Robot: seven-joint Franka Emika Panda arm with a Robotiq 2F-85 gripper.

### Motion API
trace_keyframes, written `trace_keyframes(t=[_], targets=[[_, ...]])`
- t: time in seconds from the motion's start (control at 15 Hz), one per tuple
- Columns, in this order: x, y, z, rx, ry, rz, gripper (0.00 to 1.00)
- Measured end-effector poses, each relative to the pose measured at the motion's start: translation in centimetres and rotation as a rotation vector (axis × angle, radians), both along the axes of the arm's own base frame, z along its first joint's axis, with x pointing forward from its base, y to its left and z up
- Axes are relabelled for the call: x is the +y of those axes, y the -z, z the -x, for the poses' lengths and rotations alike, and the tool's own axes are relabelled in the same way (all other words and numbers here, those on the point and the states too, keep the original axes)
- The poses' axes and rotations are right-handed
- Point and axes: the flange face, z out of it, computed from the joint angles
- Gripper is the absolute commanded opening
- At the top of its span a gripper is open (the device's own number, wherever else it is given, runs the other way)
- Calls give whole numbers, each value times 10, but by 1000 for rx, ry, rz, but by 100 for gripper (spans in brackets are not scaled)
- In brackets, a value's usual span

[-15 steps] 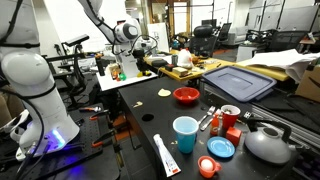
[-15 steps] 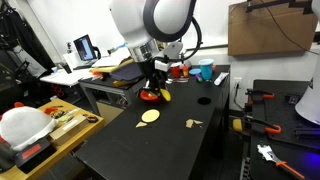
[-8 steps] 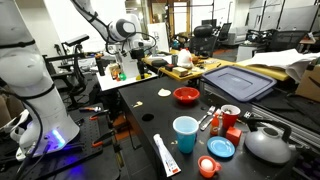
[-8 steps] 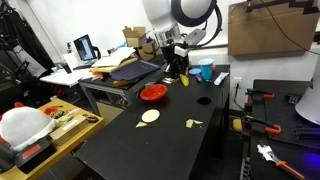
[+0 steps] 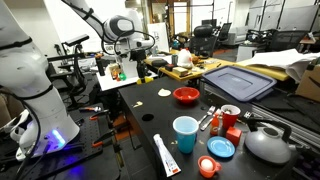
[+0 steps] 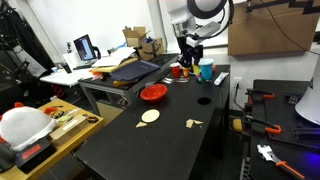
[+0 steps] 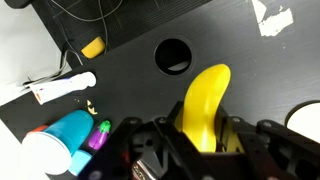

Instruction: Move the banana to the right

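I have the end effector (image 7: pixel 203 140) clamped on the banana (image 7: pixel 206 98), low centre in the wrist view, over the black table (image 7: pixel 120 75) near its round hole (image 7: pixel 174 55).

A red bowl (image 5: pixel 186 95) sits near the middle of the black worktop (image 5: pixel 150 110). A light-blue cup (image 5: pixel 185 133) stands toward one edge, a white tube (image 5: pixel 166 155) lying just beside it. A pale disc (image 6: pixel 149 116) and a small scrap (image 6: pixel 193 124) lie apart from the bowl. A round hole (image 7: pixel 174 55) opens in the worktop.
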Motion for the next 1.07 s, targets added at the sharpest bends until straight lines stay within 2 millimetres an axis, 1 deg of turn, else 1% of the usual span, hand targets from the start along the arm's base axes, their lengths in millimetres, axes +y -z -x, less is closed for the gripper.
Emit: trace_keyframes(t=[0.33,0.53,0.67,0.73,1.07], targets=[[-40,-15,3,-47,93,49,8],[-58,-22,4,-75,164,74,8],[-65,-26,6,-94,211,87,8],[-67,-28,6,-103,230,93,30],[-63,-32,7,-115,253,100,30]])
